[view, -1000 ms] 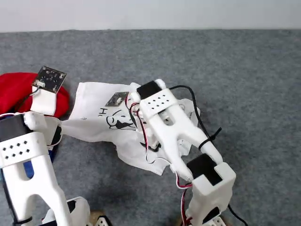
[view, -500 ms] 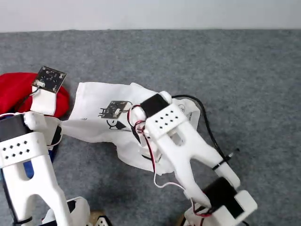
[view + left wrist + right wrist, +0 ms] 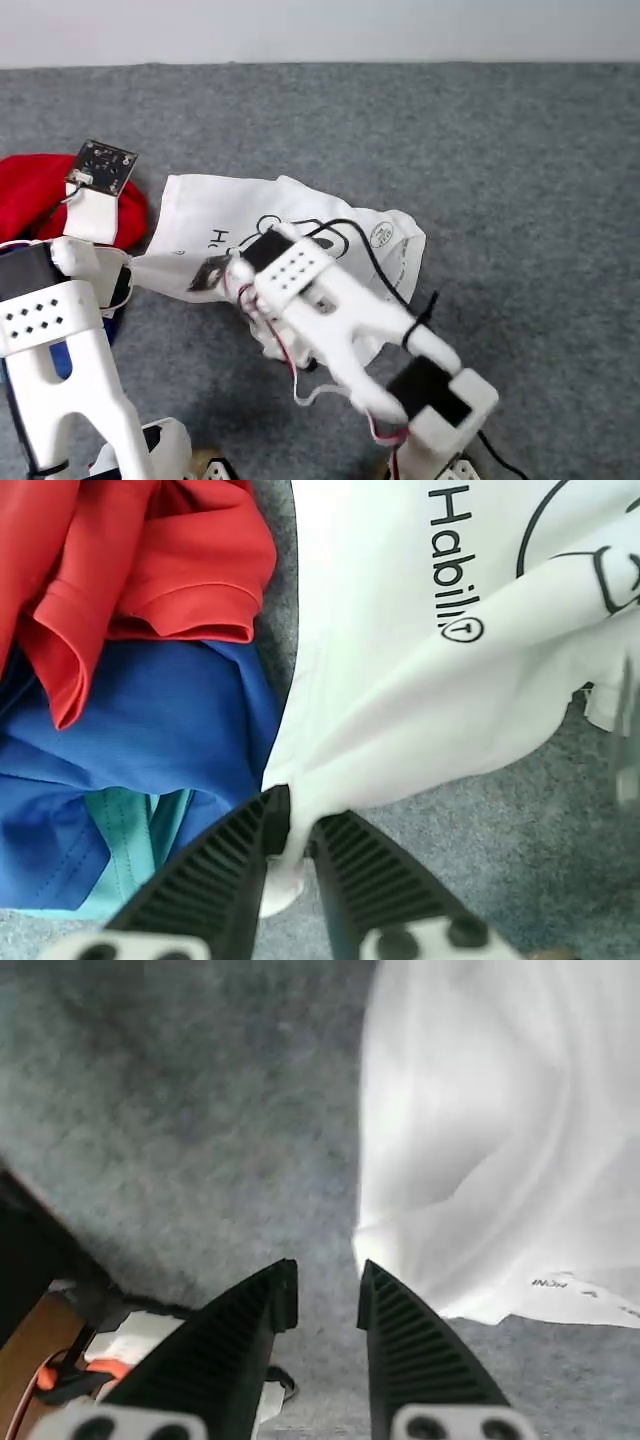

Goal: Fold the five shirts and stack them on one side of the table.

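A white shirt (image 3: 300, 225) with black print lies crumpled in the middle of the grey table. My left gripper (image 3: 290, 825) is shut on its left corner, next to the pile. That pile holds a red shirt (image 3: 150, 560), a blue shirt (image 3: 160, 740) and a teal shirt (image 3: 130, 855), with the red shirt (image 3: 30, 195) at the table's left edge. My right gripper (image 3: 327, 1275) hovers low over the carpet beside the white shirt's (image 3: 500, 1140) front edge, its fingers a narrow gap apart with nothing between them. The right arm (image 3: 320, 300) covers the shirt's front part.
Grey carpet (image 3: 520, 170) covers the table, with free room on the right and at the back. The left arm's base (image 3: 60, 370) stands at the front left. A wooden edge and wiring (image 3: 60, 1360) lie close to the right gripper.
The right arm has swung left and towards the front across the white shirt, baring more of the print. The left arm has kept still with the corner in its grip.
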{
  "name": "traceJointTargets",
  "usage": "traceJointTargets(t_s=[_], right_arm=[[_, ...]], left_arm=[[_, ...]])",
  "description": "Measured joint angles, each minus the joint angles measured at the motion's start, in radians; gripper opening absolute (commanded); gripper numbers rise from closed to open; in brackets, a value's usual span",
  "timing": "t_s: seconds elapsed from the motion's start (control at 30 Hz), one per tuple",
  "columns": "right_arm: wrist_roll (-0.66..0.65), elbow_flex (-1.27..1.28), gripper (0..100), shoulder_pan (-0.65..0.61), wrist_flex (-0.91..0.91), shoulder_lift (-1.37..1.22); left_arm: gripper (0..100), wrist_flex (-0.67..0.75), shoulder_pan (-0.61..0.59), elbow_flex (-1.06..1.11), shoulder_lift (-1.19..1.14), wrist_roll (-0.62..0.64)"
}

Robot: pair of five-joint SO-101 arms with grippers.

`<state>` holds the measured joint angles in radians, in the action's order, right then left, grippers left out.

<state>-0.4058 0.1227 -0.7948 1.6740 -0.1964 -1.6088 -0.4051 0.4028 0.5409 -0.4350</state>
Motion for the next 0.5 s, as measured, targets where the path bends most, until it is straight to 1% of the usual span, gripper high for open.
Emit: traceJointTargets(t_s=[0.17, 0.3, 0.4, 0.5], right_arm=[[-0.101, 0.0, 9.5, 0.201, -0.029, -0.072], [-0.187, 0.0, 6.9, 0.351, -0.075, -0.091], [-0.224, 0.0, 6.9, 0.399, -0.114, -0.091], [-0.229, -0.002, 6.9, 0.39, -0.103, -0.091]], left_arm=[[1, 0.0, 0.0, 0.0, 0.0, 0.0], [1, 0.0, 0.0, 0.0, 0.0, 0.002], [1, 0.0, 0.0, 0.0, 0.0, 0.002], [1, 0.0, 0.0, 0.0, 0.0, 0.002]])
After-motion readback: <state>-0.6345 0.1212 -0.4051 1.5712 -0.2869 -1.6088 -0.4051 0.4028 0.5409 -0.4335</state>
